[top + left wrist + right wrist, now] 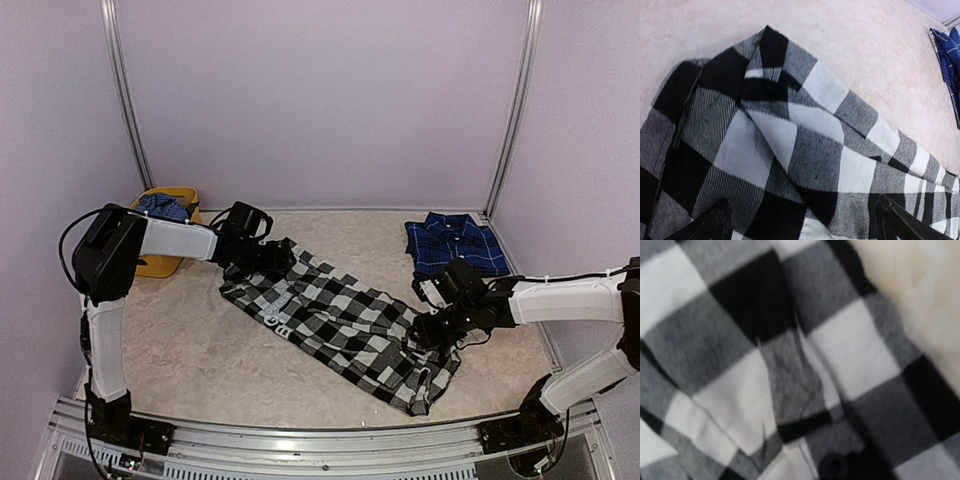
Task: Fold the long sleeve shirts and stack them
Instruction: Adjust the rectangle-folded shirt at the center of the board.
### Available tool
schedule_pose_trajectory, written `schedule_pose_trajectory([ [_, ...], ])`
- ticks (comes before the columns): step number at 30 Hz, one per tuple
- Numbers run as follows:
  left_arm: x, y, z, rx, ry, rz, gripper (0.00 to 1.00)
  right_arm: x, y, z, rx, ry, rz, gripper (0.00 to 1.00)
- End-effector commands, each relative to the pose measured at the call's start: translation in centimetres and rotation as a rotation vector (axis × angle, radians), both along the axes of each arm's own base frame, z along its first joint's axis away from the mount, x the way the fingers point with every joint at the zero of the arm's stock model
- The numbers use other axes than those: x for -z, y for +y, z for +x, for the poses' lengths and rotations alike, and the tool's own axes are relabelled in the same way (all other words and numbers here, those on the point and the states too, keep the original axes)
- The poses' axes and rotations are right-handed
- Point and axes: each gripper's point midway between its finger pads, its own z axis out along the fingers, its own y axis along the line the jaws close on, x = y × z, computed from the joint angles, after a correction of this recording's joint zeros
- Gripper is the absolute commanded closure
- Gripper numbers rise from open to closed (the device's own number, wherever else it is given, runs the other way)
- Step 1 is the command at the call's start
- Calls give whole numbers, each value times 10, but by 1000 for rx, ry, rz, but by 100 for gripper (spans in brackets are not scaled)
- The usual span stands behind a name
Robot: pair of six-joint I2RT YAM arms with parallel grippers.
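Top external view has the black-and-white check shirt (340,325) lying crumpled and slantwise across the middle of the table (180,350), with the left gripper (272,262) down at its far left end and the right gripper (435,328) down on its right edge. Left wrist view shows that gripper's fingers (715,220) standing wide apart over the check cloth, while the right wrist view holds only blurred check fabric, so I cannot tell how the right jaws stand. Near the far right corner lies the navy plaid shirt (455,245), apart from the check one, and a yellow basket (165,262) sits at the far left.
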Motion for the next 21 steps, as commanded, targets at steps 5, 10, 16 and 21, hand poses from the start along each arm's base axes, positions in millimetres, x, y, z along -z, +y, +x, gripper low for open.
schedule_pose_trajectory([
  [5, -59, -10, 18, 63, -122, -79, 4, 30, 0, -47, -9, 149, 27, 59],
  [10, -82, 4, -5, 40, -142, -109, 3, 35, 18, -69, -46, 171, 50, 59],
  [16, -77, 40, -51, -36, -106, -75, 3, 33, 62, -100, -119, 186, 86, 59],
  [21, -61, 71, -87, -96, -68, -30, 3, 31, 113, -132, -274, 158, 44, 59],
])
